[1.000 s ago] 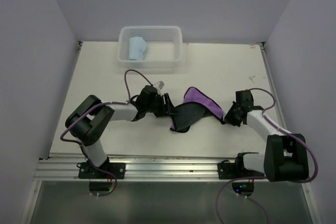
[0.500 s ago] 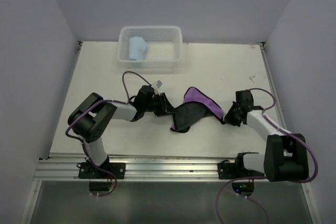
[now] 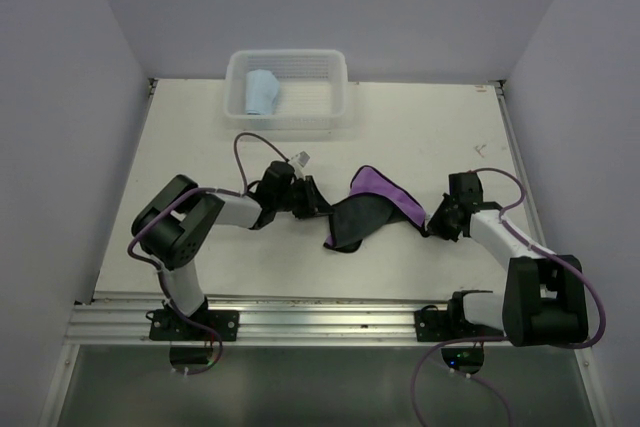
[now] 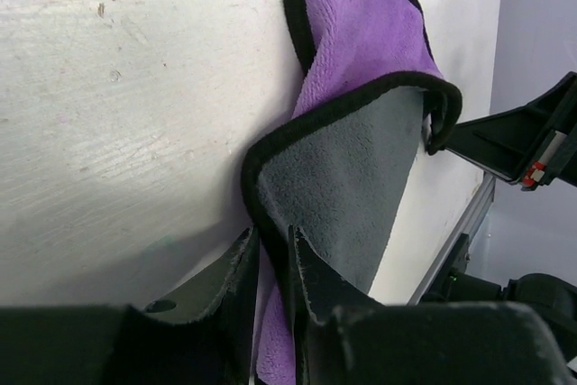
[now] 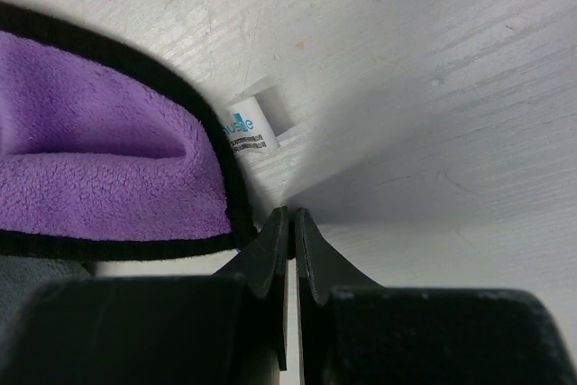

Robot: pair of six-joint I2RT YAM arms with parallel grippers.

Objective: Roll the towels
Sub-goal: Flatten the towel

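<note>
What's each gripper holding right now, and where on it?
Both hold the purple towel: left gripper pinches its left hemmed edge; right gripper seems shut on the right corner near the tag, contact itself hidden.

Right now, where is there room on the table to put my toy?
Bare table right of the white mesh basket, and the near strip between the purple-and-grey towel and the metal rail. Crowded in the middle, where the left hand and right hand meet that towel.

Both arms lie low with elbows bent. The left gripper [image 3: 321, 209], pointing toward 4 o'clock, pinches the purple towel [image 3: 378, 190]. The right gripper [image 3: 430, 227], pointing toward 8 o'clock, is clamped tight.
</note>
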